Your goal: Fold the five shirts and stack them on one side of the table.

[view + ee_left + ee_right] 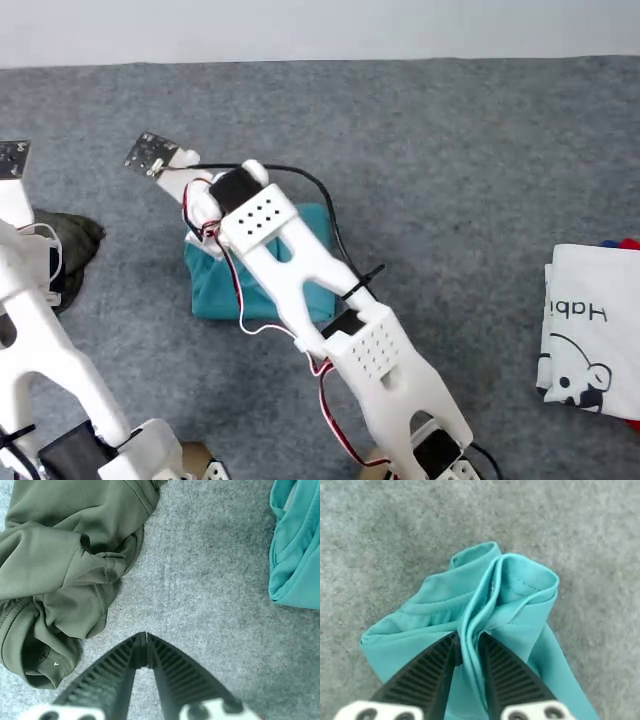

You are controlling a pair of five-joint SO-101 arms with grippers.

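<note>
Right gripper (pixel 467 639) is clamped on the teal shirt's (pixel 520 592) bunched fold; the folded white shirt (pixel 592 330) lies well to its right.

Desk (pixel 480 150) was covered in grey felt-like fabric, evenly lit. Plain pale wall (pixel 320 30) ran along its far edge.

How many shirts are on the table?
3: olive shirt crumpled at left; teal shirt mid-table, pinched in right fingers; white shirt folded at right. Coloured edges behind it may be more.

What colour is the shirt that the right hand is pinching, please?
Teal; the shirt shows best in the right wrist view.
</note>
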